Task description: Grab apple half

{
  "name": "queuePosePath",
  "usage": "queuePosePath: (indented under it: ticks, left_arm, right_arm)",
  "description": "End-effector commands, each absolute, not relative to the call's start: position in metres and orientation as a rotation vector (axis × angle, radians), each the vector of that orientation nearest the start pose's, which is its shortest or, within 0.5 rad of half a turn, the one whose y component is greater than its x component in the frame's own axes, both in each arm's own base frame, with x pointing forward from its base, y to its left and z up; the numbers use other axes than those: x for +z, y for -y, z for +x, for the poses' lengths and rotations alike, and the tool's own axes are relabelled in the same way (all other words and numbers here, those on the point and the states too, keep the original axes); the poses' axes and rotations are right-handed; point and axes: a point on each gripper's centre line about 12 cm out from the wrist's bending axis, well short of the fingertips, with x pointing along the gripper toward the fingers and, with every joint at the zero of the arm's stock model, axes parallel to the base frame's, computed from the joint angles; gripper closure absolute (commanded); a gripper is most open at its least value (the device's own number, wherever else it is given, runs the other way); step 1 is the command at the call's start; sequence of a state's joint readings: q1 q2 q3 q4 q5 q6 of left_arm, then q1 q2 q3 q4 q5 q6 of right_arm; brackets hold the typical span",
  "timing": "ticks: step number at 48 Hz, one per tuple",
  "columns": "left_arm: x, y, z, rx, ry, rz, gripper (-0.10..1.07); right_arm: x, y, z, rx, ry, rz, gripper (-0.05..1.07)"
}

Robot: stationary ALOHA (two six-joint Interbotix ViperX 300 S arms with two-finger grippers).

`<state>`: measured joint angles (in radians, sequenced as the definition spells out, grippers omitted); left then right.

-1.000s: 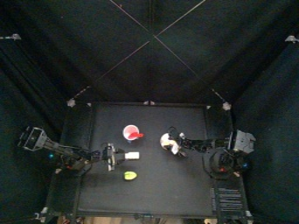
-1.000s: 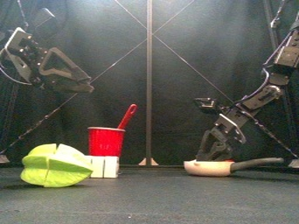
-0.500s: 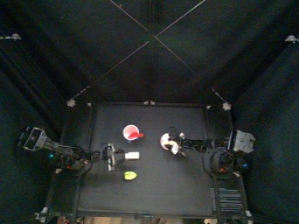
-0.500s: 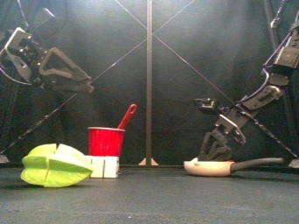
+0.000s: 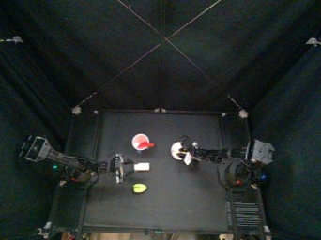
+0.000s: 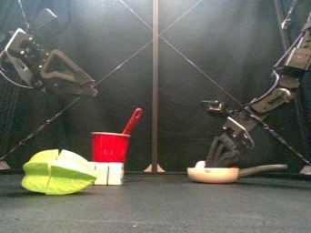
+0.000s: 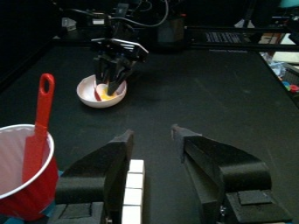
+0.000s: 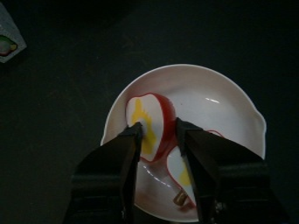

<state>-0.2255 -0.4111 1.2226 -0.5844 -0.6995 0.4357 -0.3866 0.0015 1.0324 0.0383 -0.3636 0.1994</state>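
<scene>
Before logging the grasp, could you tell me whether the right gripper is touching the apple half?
Cannot tell. In the right wrist view the right gripper straddles the apple half in the bowl, but neither contact nor a gap shows plainly.

centre: bare table (image 5: pixel 170 183) | left: red cup (image 6: pixel 111 146), white block (image 6: pixel 111 174) (not touching), green fruit (image 6: pixel 57 172) obstruct

Dim black-curtained pen, soft overhead light, faint sheen on the table, top view grainy

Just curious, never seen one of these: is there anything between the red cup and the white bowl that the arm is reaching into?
No. In the left wrist view, only bare black table lies between the red cup and the white bowl.
</scene>
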Motion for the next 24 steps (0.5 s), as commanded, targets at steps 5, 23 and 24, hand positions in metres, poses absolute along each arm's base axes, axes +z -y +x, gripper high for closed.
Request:
queuePosePath:
  ticks: [5,23,24]
  left_arm:
    - [0.192,0.015,0.256,0.142,-0.169,0.023,0.18]
    - [0.191,0.015,0.256,0.142,-0.171,0.024,0.18]
    - [0.191,0.015,0.256,0.142,-0.171,0.024,0.18]
  right_arm:
    - [0.117,0.117,0.285,-0.459,-0.556,0.344,0.35]
    - [0.137,0.109,0.268,-0.450,-0.509,0.336,0.35]
    - [0.138,0.108,0.266,-0.449,-0.506,0.335,0.35]
